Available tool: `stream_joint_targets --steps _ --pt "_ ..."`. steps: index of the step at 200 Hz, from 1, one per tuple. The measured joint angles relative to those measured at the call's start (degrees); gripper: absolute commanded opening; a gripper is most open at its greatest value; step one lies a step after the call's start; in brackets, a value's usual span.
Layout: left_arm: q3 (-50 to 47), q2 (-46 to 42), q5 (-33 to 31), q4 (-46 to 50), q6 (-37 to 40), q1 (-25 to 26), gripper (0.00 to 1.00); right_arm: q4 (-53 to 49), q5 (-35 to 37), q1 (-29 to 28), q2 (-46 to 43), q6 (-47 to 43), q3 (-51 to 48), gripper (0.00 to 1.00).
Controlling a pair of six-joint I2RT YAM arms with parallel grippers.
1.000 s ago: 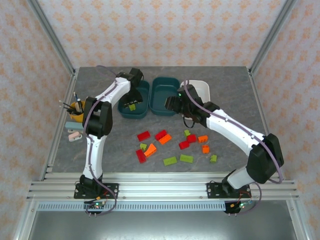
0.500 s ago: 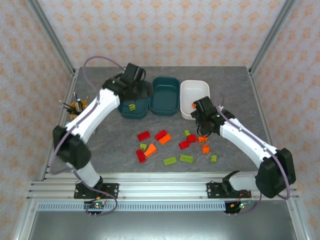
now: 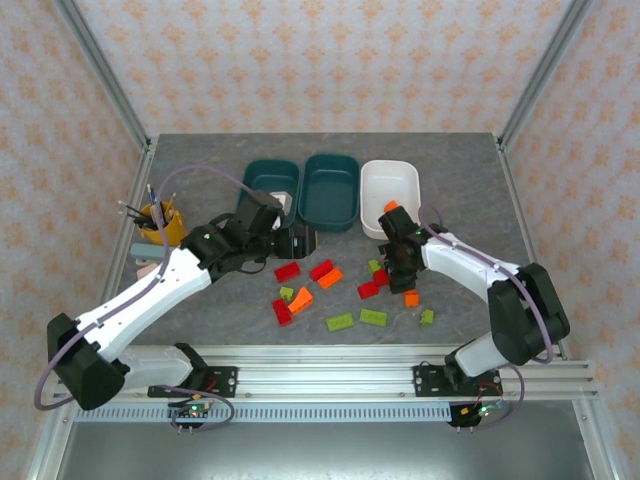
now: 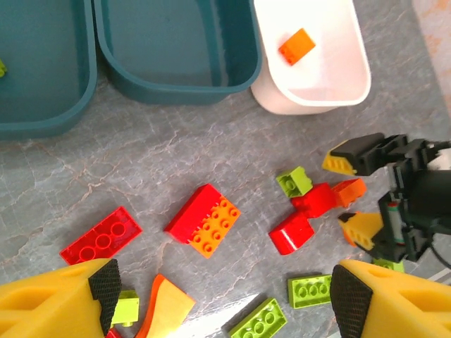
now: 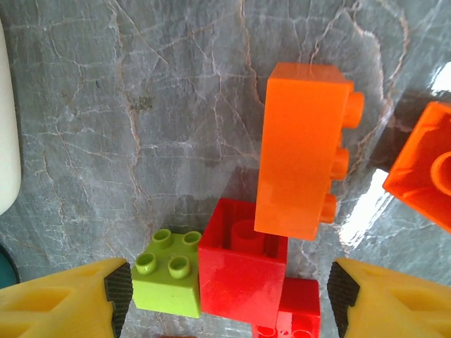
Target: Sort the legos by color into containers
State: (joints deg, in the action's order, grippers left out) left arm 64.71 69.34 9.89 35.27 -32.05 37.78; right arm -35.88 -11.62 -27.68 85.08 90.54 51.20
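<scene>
- The left gripper [image 3: 296, 243] had swung back from the left teal tray [image 3: 268, 178] to the far-left side of the loose bricks [image 3: 345, 290]. Its jaws were wide apart and empty above a joined red-and-orange pair [image 4: 204, 222].
- A green brick [image 4: 2, 68] lay in that tray, a sliver at the edge of the left wrist view.
- The right gripper [image 3: 400, 262] had come away from the white tray [image 3: 392, 180], where an orange brick [image 3: 390, 207] now lay.
- Its fingers were spread with nothing held, one on each side of a second orange brick [image 5: 303, 151] that touched a red brick [image 5: 243, 271] on the table.
- Both drops looked finished, so each arm seemed to be starting its next pick.
- Most bricks lay unsorted between the arms, so the sort was probably at an early stage.
</scene>
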Motion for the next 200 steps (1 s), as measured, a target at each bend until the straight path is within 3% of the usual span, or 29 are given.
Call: stream_joint_targets --steps 38,133,167,200 --pt "-0.02 -1.31 0.00 -0.26 -0.72 0.00 0.81 4.22 -1.79 0.37 2.69 1.95 -1.42 0.58" --pt "-0.02 -1.31 0.00 -1.01 -1.33 0.00 0.81 8.24 -3.08 0.52 5.81 2.45 -2.10 0.31" --pt "-0.02 -1.31 -0.04 -1.33 -1.99 0.00 0.81 5.33 -1.25 0.52 4.72 0.70 -1.31 0.27" --pt "0.15 -1.33 -1.38 -1.31 -3.41 0.00 0.81 -2.58 4.37 0.17 0.24 -7.74 6.12 0.27"
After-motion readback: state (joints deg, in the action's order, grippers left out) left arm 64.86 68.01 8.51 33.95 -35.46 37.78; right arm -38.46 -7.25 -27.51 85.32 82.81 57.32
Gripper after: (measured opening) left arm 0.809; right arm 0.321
